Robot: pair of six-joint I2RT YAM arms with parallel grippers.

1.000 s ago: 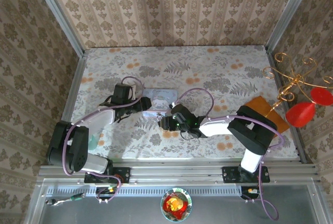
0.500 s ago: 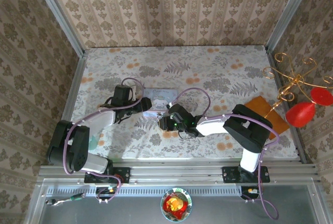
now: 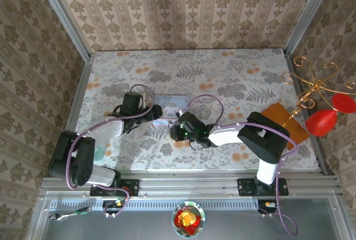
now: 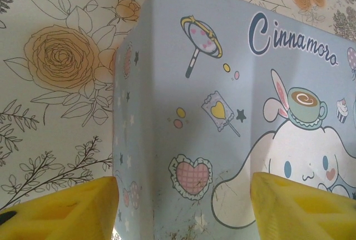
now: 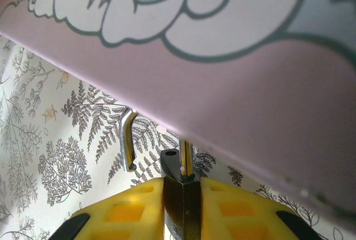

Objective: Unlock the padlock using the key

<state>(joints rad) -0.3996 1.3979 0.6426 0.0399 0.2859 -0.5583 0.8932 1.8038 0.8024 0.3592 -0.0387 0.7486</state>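
My right gripper (image 5: 181, 180) is shut on the padlock (image 5: 179, 201), a small dark block clamped between the yellow fingers. Its silvery shackle (image 5: 129, 140) is swung out, one leg's end free beside the body, the other still in it. The padlock sits right against the pink side of the pale blue tin (image 5: 250, 95). In the top view the right gripper (image 3: 175, 130) is at the tin's (image 3: 173, 104) near edge. My left gripper (image 4: 183, 209) stands open, its yellow fingers (image 4: 61, 212) wide apart over the tin's (image 4: 222, 84) left end. The key is hidden.
A golden wire stand (image 3: 311, 92) with red ornaments rises at the right, on an orange mat (image 3: 281, 118). Patterned walls close in the table's left, right and far sides. A small green object (image 3: 99, 152) lies by the left arm's base.
My right gripper has crept left toward the tin and its jaws have closed in on the padlock. The left gripper has stayed almost still over the tin.
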